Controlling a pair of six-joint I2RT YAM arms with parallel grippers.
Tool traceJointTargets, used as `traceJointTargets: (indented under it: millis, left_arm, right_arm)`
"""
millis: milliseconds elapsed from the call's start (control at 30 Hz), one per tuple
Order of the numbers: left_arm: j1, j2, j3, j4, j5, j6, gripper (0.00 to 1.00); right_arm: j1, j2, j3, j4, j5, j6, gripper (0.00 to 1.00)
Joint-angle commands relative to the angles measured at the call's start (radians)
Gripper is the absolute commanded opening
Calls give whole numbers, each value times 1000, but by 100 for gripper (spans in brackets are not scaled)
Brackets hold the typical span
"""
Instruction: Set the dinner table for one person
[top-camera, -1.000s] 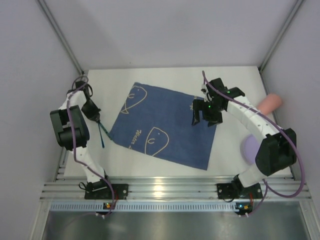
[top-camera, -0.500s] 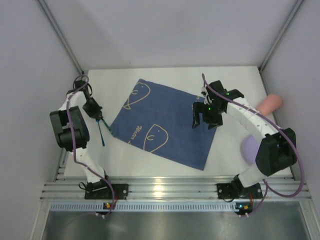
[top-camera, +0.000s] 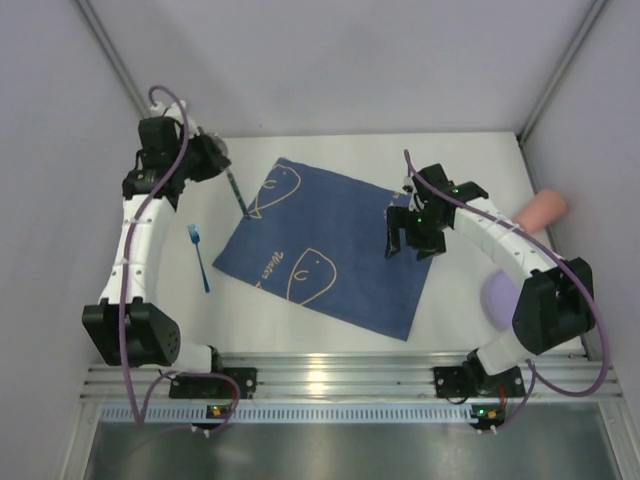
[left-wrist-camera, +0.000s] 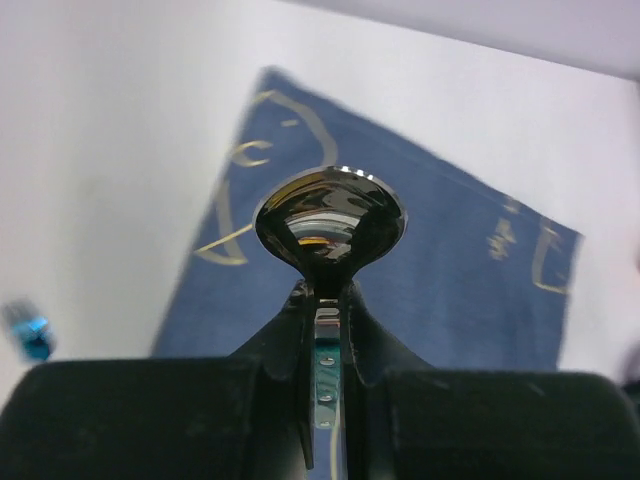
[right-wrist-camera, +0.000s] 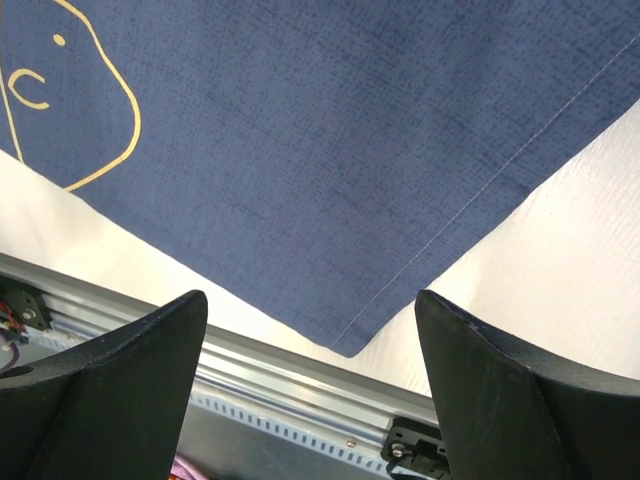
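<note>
Left gripper is up at the far-left corner of the dinner table, the big white top that fills the floor of the overhead view, and its fingers are pressed tight on the neck of a spoon. From the left wrist only the shiny bowl pokes out past the gripper; the handle shows between the fingers. The spoon hangs mostly over bare table left of the blue whale-print mat. A blue fork lies on bare table just left of the mat, a mere blur at the wrist view's edge. Right gripper sits over the mat's right edge, jaws spread wide, nothing between them. A lilac plate is half-hidden behind the right arm, and a pink cup is partly cut off at the right wall.
</note>
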Motion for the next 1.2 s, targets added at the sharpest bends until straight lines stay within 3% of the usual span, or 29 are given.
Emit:
traceJointTargets:
  millis: [0,100,200,400,567,900,967,1067,1167]
  left_arm:
    - [-158,49,70,74,210,35,0]
    - [-438,164,117,74,235,69,0]
    - [-647,314,224,38,140,116,0]
    - [-899,632,549,-64,23,152,0]
    - [-983,791,705,-140,-84,149,0]
    - [-987,772,535,-88,-251,31,0]
    - [-986,793,541,-75,-293,-10,6]
    - [-986,812,547,-49,-299,-58,28]
    - [-984,807,553,-31,-330,-127,43]
  right_arm:
    - [-13,-39,13,26,28,1,85]
    - [-30,-67,42,-6,93,18,85]
    - [-67,-117,73,-61,193,47,85]
    - [-157,-277,56,-153,324,98,88]
    - [-197,-351,1,-182,322,83,89]
    - [-228,-375,-50,-185,278,58,89]
    - [-228,-358,-44,-181,269,57,89]
    - [-225,-340,-29,-179,255,53,88]
    - [-221,-331,-24,-175,253,50,88]
